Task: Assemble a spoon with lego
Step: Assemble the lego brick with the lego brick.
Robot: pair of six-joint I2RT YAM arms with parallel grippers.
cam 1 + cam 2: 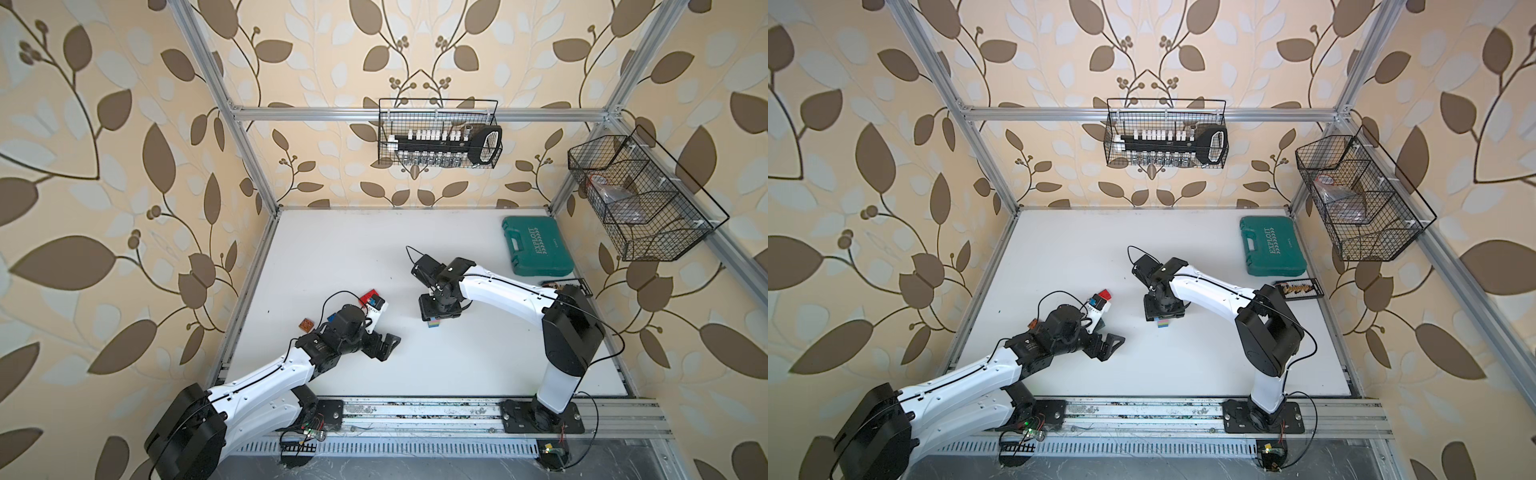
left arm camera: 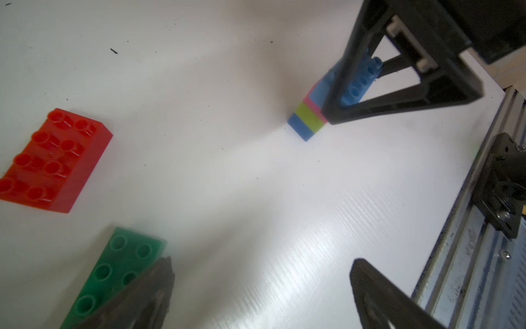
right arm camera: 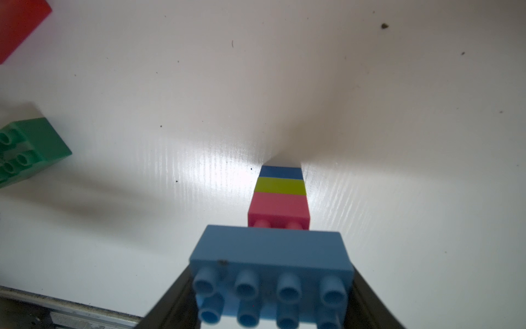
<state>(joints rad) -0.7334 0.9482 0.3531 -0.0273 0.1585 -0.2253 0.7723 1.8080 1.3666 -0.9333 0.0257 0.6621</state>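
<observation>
A short lego stem of dark blue, lime and pink bricks (image 3: 280,196) stands upright on the white table (image 1: 332,249), seen also in a top view as the stem (image 1: 434,323) and in the left wrist view as the stem (image 2: 306,122). My right gripper (image 3: 271,287) points down over it, shut on a light blue long brick (image 3: 270,253) that hangs just above the pink brick, whose studs still show. My left gripper (image 2: 262,265) is open and holds nothing, low over the table. A green brick (image 2: 113,273) lies beside one of its fingers, a red brick (image 2: 51,159) farther off.
An orange brick (image 1: 306,325) lies by the left arm at the table's left edge. A teal tool case (image 1: 536,245) sits at the back right, with a small black tray (image 1: 565,284) in front of it. Wire baskets (image 1: 440,133) hang on the frame. A metal rail (image 1: 415,411) runs along the front.
</observation>
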